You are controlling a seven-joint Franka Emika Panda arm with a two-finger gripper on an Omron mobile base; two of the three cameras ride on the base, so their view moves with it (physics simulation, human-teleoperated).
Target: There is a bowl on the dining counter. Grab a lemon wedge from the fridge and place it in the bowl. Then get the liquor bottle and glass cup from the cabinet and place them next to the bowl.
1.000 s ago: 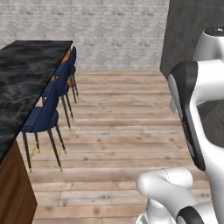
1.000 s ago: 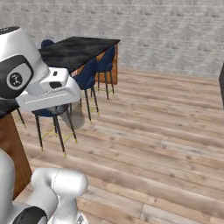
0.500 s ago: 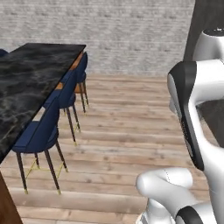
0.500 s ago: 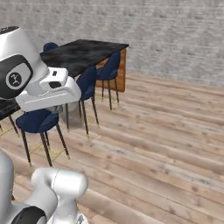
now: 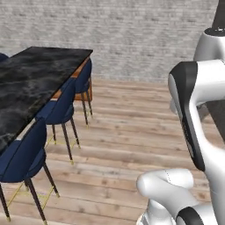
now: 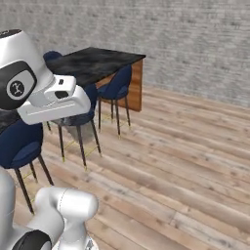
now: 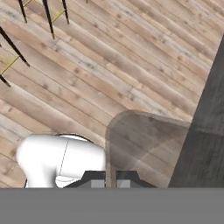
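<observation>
The dining counter [image 5: 35,74], a long black marble top with white veins and brown wood sides, stretches along the left of the left base view. In the right base view the dining counter [image 6: 97,61] stands at the back left. My gripper [image 7: 111,183] shows at the bottom of the hand view, its two dark tips closed on the clear glass cup. It hangs above the wooden plank floor [image 7: 87,65]. The bowl, lemon wedge, fridge, liquor bottle and cabinet are out of view.
Navy blue chairs [image 5: 61,110] with thin dark legs line the counter's near side [image 6: 114,88]. A grey brick wall [image 5: 132,35] closes the back of the room. A dark grey upright surface [image 7: 205,131] rises at the right of the hand view. Open floor [image 6: 185,161] lies ahead.
The whole picture has shifted, so the base has moved: the counter and chairs now sit nearer and further right in the left base view. The gripper has stayed closed on the glass cup.
</observation>
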